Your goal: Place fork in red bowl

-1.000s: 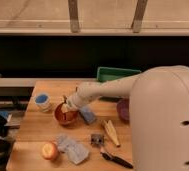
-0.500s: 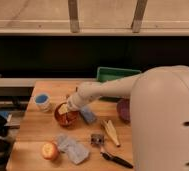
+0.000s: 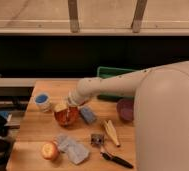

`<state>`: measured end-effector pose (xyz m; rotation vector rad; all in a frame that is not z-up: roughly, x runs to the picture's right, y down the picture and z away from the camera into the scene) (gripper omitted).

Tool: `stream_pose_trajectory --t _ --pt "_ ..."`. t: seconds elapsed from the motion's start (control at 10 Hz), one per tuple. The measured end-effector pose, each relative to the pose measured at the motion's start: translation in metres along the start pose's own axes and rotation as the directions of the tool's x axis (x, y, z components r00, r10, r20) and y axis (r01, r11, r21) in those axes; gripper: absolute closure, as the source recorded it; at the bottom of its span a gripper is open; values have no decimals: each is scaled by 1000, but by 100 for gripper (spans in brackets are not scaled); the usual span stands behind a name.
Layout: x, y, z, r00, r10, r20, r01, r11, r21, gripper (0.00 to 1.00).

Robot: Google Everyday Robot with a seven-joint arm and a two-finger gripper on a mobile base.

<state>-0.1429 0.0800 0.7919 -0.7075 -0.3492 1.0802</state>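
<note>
The red bowl sits on the wooden table, left of centre. My gripper is at the end of the white arm and hangs directly over the bowl's far rim. A thin silver streak, seemingly the fork, stands nearly upright inside the bowl just below the gripper. I cannot make out whether the gripper is touching it.
A blue-topped white cup stands left of the bowl. A blue-grey packet, a purple bowl and a green tray lie to the right. In front are an orange fruit, crumpled plastic, a yellow item and a black-handled utensil.
The gripper has risen a little over the red bowl. Nothing else on the table has moved.
</note>
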Motion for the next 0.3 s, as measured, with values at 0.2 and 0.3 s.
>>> stream_pose_trajectory --t 0.2,0.3 --pt "-7 5 -10 1000 -7 6 6 1000 29 31" --pt "-7 6 -9 1000 -7 6 6 1000 28 31"
